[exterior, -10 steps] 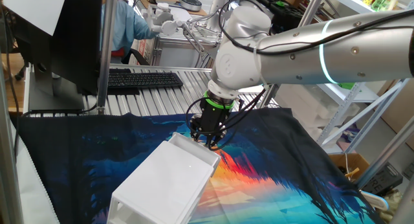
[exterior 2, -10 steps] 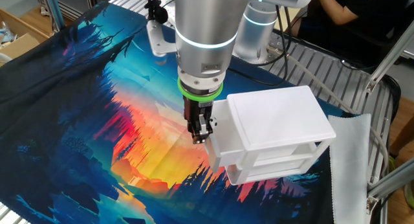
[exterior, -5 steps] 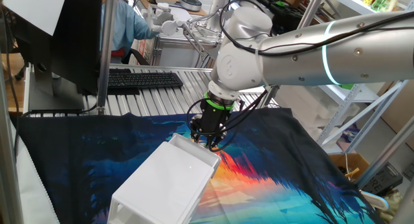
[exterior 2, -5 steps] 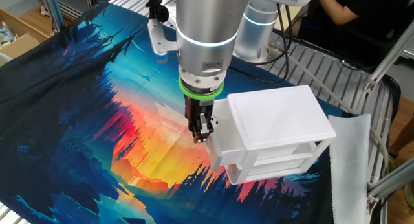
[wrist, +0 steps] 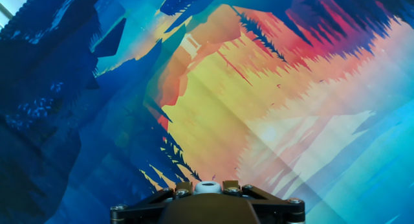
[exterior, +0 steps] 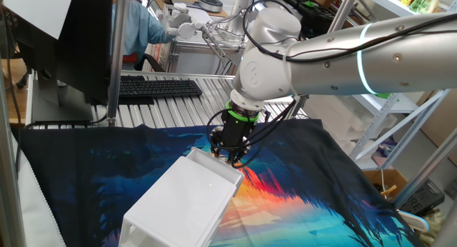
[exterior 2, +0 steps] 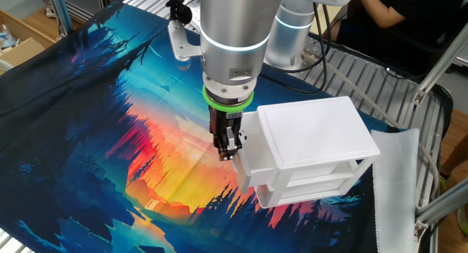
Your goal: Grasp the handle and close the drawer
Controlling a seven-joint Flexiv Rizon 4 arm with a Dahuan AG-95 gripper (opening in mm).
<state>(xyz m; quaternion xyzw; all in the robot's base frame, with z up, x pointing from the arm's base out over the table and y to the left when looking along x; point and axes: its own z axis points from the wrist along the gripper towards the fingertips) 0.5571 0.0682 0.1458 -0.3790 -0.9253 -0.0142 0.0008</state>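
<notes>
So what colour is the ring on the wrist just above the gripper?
Bright green, a band just above the gripper; clearest in the other fixed view.

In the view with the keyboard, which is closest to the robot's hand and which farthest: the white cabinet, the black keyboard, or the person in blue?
1. White cabinet, right beside the hand, below it.
2. Black keyboard, behind, on the left.
3. Person in blue, far back left.

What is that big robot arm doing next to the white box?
The robot arm's gripper is down at the front of a white cabinet that sits on a colorful cloth. It is right by the drawer, which is partly pulled out. Whether the fingers are pinching the handle cannot be told.
</notes>
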